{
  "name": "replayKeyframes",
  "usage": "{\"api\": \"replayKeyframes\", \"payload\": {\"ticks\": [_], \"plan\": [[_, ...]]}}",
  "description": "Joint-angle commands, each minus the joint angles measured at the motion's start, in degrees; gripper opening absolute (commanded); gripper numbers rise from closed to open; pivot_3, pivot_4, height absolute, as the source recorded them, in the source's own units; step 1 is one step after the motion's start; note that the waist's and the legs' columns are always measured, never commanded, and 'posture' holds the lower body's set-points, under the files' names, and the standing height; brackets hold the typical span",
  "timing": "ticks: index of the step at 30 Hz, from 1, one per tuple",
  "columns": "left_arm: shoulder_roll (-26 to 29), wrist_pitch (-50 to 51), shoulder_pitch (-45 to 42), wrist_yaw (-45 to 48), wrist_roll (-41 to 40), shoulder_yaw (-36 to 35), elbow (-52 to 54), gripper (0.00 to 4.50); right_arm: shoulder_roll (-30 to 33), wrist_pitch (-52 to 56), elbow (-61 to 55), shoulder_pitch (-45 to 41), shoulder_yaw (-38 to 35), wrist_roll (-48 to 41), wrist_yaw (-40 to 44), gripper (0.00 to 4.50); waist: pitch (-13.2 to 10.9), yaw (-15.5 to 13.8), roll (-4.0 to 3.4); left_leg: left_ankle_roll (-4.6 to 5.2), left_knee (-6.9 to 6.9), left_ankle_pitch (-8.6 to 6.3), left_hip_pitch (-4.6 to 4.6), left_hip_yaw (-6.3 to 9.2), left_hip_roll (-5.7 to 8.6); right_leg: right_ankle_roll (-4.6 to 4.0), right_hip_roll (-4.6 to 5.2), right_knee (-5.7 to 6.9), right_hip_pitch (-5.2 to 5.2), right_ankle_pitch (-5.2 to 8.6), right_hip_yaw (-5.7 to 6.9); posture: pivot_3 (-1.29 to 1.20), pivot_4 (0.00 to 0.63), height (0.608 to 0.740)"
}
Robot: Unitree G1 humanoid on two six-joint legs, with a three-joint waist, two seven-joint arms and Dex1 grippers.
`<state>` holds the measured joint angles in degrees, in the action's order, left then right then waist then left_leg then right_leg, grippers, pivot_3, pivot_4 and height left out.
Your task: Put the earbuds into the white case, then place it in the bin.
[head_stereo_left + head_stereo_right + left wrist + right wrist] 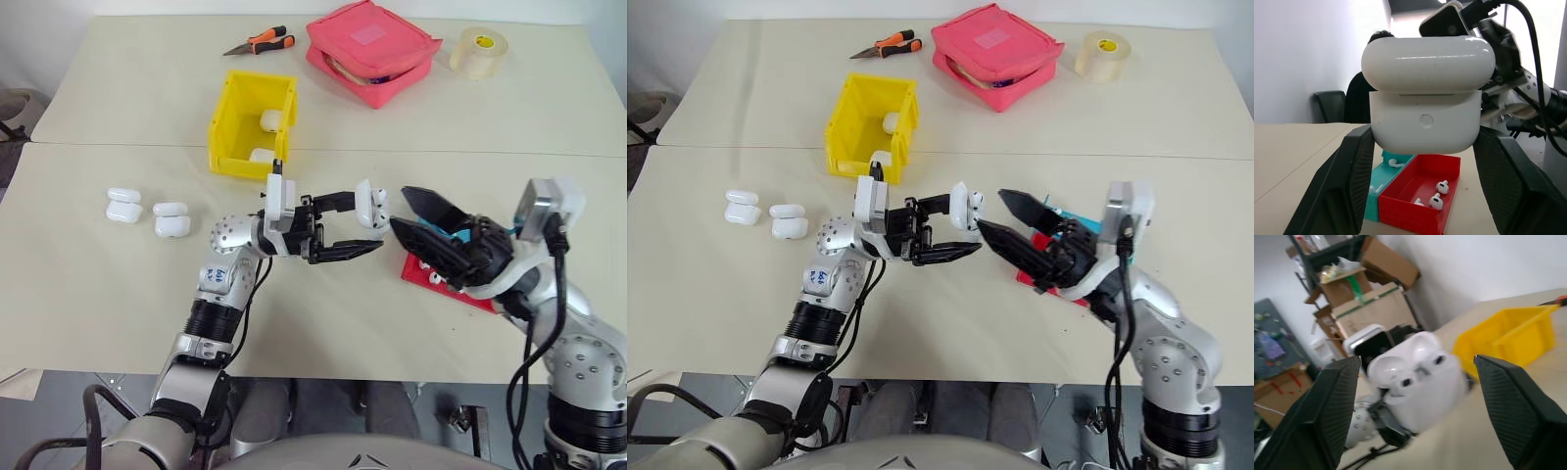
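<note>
Over on the far left of the cream table (98, 284), two small glossy white open earbud cases (147, 212), lying loose. Further back, bright yellow plastic bin (235, 117), already with a couple of white cases inside. Mid-air at centre, left gripper (367, 227) clamped tight on the glossy white rounded case (370, 203), lid flipped up, earbuds (1420, 367) seated in their wells, stems down. Just right of that, right gripper (416, 217), black fingers spread wide, near the case but off it. Beneath that arm, red-and-teal plastic tray (1418, 193) on the table, tiny white earbuds in both compartments. Along the back edge: orange-handled pliers (263, 41), pink zip pouch (370, 51), roll of clear tape (478, 51).
</note>
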<state>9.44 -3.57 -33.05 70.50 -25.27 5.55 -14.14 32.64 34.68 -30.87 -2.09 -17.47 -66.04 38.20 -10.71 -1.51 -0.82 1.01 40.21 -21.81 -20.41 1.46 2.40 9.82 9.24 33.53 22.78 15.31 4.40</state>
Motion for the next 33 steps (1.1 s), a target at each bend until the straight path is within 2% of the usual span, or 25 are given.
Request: {"api": "replayKeyframes", "payload": {"ticks": [1,3,4,7,11,17,18,19,20,22,25,33], "plan": [[6.1,-1.1,-0.3,-1.3,6.5,1.1,1.6,2.71,5.5,0.3,1.8,3.4,-4.4,3.0,3.6,3.5,0.0,0.1,0.0,0.0,-0.01,0.0,0.0,-0.03,0.0,0.0,0.0,0.0,0.0,0.0,-0.01,0.0,0.15,0.74],[10.4,-1.5,-1.4,-1.8,11.7,3.3,1.2,2.71,11.1,-2.8,3.4,5.2,-1.4,13.6,7.0,2.94,0.0,0.2,-0.01,0.01,-0.04,0.0,0.08,-0.18,0.0,0.0,0.0,0.01,0.0,0.0,-0.08,0.0,0.15,0.74],[12.6,1.9,-2.3,-3.7,15.5,5.1,1.5,2.71,13.3,-3.9,3.7,5.9,0.2,16.8,9.1,2.57,0.0,0.1,-0.01,0.02,-0.09,0.0,0.11,-0.24,-0.02,0.0,-0.01,0.01,0.0,0.0,-0.11,0.0,0.15,0.74],[14.0,2.6,-4.3,-4.4,18.3,7.4,2.6,2.71,13.6,-3.9,3.4,1.8,2.0,17.9,8.8,1.43,0.0,0.1,0.01,0.03,-0.08,0.01,0.11,-0.23,-0.05,0.0,-0.02,0.01,0.0,0.0,-0.12,0.0,0.15,0.74],[13.9,2.1,-5.4,-4.8,20.2,9.5,3.1,2.71,13.8,-2.0,1.5,-3.8,5.8,19.4,8.4,0.13,0.0,0.0,0.02,0.03,-0.05,0.01,0.08,-0.16,-0.04,0.0,-0.01,-0.01,0.0,0.0,-0.13,0.0,0.15,0.74],[12.5,3.6,-5.2,-6.0,21.4,11.8,4.9,2.71,10.0,1.8,0.3,-13.6,13.2,19.5,5.8,0.05,0.0,0.0,0.04,0.02,-0.05,0.01,0.05,-0.1,-0.05,0.0,-0.01,-0.03,0.01,0.0,-0.08,0.0,0.15,0.74],[12.2,4.2,-5.1,-6.0,21.3,12.2,5.2,2.71,9.4,2.5,0.5,-14.8,14.6,19.9,5.6,0.05,0.7,0.0,-0.01,0.02,-0.04,0.01,0.05,-0.08,-0.05,0.0,-0.01,-0.02,0.01,0.0,-0.07,0.0,0.0,0.74],[12.0,4.5,-5.1,-6.0,21.2,12.4,5.4,2.71,8.9,3.1,0.7,-15.8,15.6,20.4,5.3,0.05,2.2,-0.1,0.07,0.0,-0.07,0.02,-0.09,-0.1,-0.04,0.01,0.0,-0.04,0.13,-0.01,-0.08,0.0,0.0,0.74],[11.8,4.7,-5.1,-6.2,21.2,12.6,5.5,2.71,8.5,3.4,1.0,-16.6,16.8,20.9,5.3,0.05,3.0,-0.2,0.08,-0.04,-0.17,-0.02,-0.25,-0.21,0.01,-0.02,-0.02,0.17,0.58,0.01,-0.11,0.0,0.0,0.74],[11.2,4.7,-5.3,-6.6,21.1,12.8,5.6,2.71,8.1,4.7,2.1,-17.6,18.5,22.3,4.5,0.05,3.9,-0.2,0.37,-0.03,-0.25,-0.04,-0.22,-0.39,0.01,-0.05,-0.01,0.07,0.59,0.03,-0.03,0.0,0.0,0.74],[10.6,4.5,-5.5,-7.3,20.9,12.6,5.6,2.71,8.8,4.7,3.7,-16.6,19.6,25.0,5.2,0.05,4.5,-0.3,0.94,-0.02,-0.12,-0.03,-0.2,-0.44,-0.01,-0.01,-0.01,0.07,0.5,0.0,-0.03,0.0,0.0,0.74],[10.4,3.7,-4.8,-9.0,19.8,10.9,5.7,2.71,10.2,4.3,4.7,-11.7,16.2,25.2,7.8,0.05,5.1,-0.1,0.88,0.02,-0.1,-0.01,0.0,-0.49,-0.01,0.03,-0.01,0.05,0.29,-0.06,-0.1,0.0,0.0,0.74]]}}
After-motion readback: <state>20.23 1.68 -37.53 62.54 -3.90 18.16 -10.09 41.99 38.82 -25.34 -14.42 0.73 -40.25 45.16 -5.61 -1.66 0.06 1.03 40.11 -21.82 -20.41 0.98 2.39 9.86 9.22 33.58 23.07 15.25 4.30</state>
